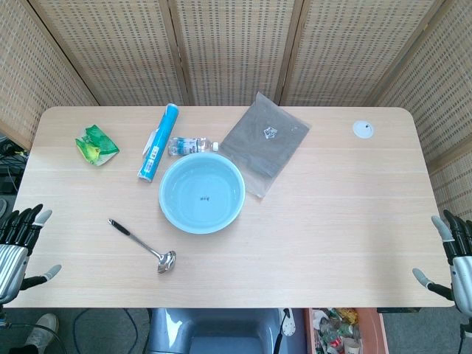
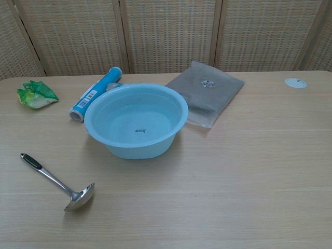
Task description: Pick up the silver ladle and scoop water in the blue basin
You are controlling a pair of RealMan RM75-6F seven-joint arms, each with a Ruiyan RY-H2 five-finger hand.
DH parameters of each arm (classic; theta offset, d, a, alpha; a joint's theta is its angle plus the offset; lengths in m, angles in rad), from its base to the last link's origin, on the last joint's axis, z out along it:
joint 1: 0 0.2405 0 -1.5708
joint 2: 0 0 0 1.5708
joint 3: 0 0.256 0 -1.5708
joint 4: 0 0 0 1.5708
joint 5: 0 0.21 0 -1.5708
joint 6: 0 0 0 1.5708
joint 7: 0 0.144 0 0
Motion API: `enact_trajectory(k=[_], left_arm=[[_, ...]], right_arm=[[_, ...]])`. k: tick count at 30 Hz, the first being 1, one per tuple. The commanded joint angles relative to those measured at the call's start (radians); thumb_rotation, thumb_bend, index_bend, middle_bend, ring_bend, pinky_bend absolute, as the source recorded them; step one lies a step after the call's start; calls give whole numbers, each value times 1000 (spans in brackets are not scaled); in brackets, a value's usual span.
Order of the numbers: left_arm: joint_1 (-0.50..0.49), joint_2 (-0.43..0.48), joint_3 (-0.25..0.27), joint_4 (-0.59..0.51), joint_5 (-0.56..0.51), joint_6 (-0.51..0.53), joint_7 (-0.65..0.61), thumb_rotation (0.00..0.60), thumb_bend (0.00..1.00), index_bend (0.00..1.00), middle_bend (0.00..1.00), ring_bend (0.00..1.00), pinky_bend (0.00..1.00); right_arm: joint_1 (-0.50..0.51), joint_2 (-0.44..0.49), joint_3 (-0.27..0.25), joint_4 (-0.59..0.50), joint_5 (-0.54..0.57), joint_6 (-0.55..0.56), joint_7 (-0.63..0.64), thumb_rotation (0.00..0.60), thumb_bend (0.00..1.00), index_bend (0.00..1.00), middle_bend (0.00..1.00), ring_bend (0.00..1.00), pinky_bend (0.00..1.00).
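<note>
Left hand (image 1: 18, 247) sits at the table's left near corner, fingers spread, holding nothing; right hand (image 1: 456, 258) at the right near corner, likewise spread w/ nothing in it. Neither shows in the chest view.

Silver metal ladle with a black-tipped handle (image 1: 141, 245) lies flat on the pale wooden table (image 1: 346, 221), near edge, left of centre. Bowl end points toward the robot, handle angles away to the left. It lies just short of the round light-blue plastic basin (image 1: 201, 193), not touching it. Basin holds clear water, approx mid-table.

Step in hand, as I judge it: reach & grasp, not yet begun. Left hand is the closer one, so prob. the better choice. Go for the black-tipped end of the handle, not the shiny bowl; the handle lies flat on the table, so fingers need to come down over it & close from both sides. Keep the bowl level once lifted, then carry it over the basin rim & dip.

Watch-outs: blue cylindrical roll (image 1: 159, 141) & small clear plastic bottle (image 1: 189, 145) lie just behind the basin, grey flat pouch (image 1: 265, 141) to its right. Crumpled green wrapper (image 1: 95, 144) is well apart.
</note>
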Motion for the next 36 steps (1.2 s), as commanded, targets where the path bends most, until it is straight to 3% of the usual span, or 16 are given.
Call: enact_trajectory(k=[1,10,11,13,14,15,18,21,25,32,36], left_arm=[[0,-1,-1,3,1,2,-4,600,143,0,0,0,0],[-8,0,1,13,-2,-17,-29,600,143,0,5,0,0],[-16,3,1,16,-4,-32,-37,600,143,0,83,51,24],[-34,6,-4,24,-19,-67,-51,600,143,0,355,284,179],[-42,5,-8,27,-31,-84,-55,600,143,0,536,469,326],[-50,5,-9,29,-40,-104,-57,600,143,0,645,614,483],[-92,-3,-20,54,-80,-188,-42,600,144,0,807,859,838],[-132,-51,-49,119,-93,-222,-13,600,144,0,912,960,980],[-215,-112,-64,242,-76,-318,-30,600,143,62,960,990,1000],[-353,-218,-27,475,-5,-500,-100,600,144,330,974,992,1000],[-401,-277,-13,576,4,-566,-161,600,160,376,974,992,1000]], right_arm=[[0,1,0,0,0,0,4,600,0,0,0,0,0],[-1,1,1,0,2,1,14,600,0,0,0,0,0],[1,1,3,-1,4,0,15,600,0,0,0,0,0],[4,1,6,-3,7,-3,14,600,0,0,0,0,0],[7,0,7,-4,9,-7,12,600,0,0,0,0,0],[9,0,8,-4,11,-12,9,600,0,0,0,0,0],[20,-7,11,-4,26,-37,-13,600,0,0,0,0,0],[29,-16,14,-3,40,-57,-36,600,0,0,0,0,0],[37,-27,16,-5,48,-72,-63,600,0,0,0,0,0],[42,-36,20,-9,62,-81,-89,600,0,0,0,0,0],[43,-37,18,-6,64,-85,-87,600,0,0,0,0,0]])
